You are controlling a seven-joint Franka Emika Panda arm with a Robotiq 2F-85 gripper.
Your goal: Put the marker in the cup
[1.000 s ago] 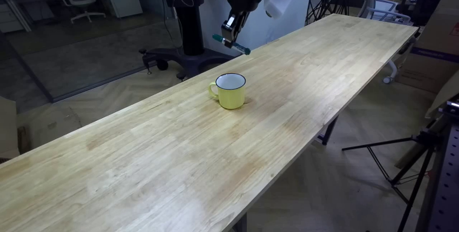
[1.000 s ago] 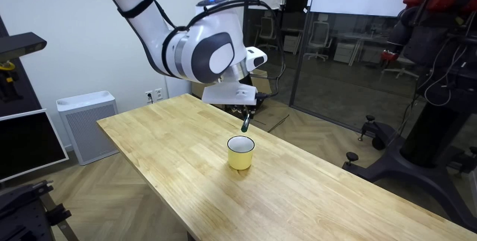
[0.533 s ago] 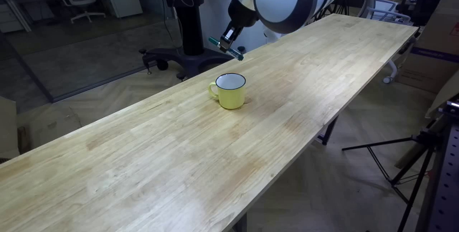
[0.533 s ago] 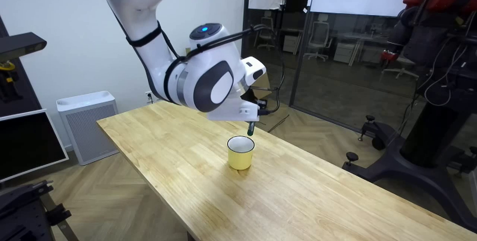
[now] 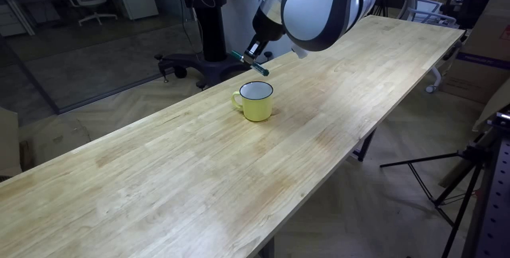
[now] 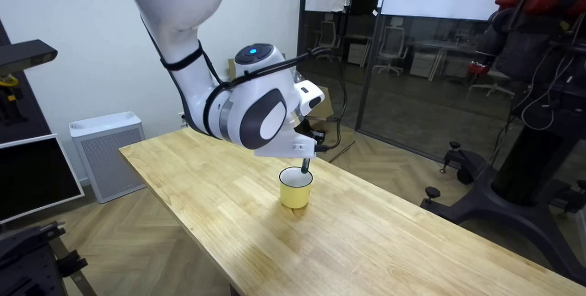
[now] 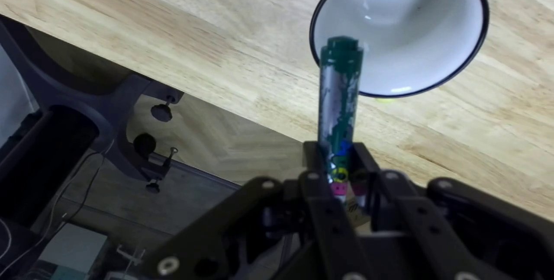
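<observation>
- Fingers [image 7: 312, 156] grip the green marker [image 7: 339, 94] mid-frame in the wrist view, near the yellow mug [image 7: 417, 46] at upper right.
- It is probably best centred over the opening and steepened before release.

I count one white arm [image 6: 256, 85], one gripper [image 7: 336, 156], two fingers [image 7: 366, 159], one marker [image 7: 339, 111], one yellow cup [image 5: 257, 109] and one wooden table [image 5: 199, 170]; at left in an exterior view, one dark screen [image 6: 36, 177] and one grilled white box [image 6: 110, 156].

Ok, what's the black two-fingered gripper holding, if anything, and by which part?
A slim green-and-white marker, held near its middle, both ends jutting past the gripper.
</observation>
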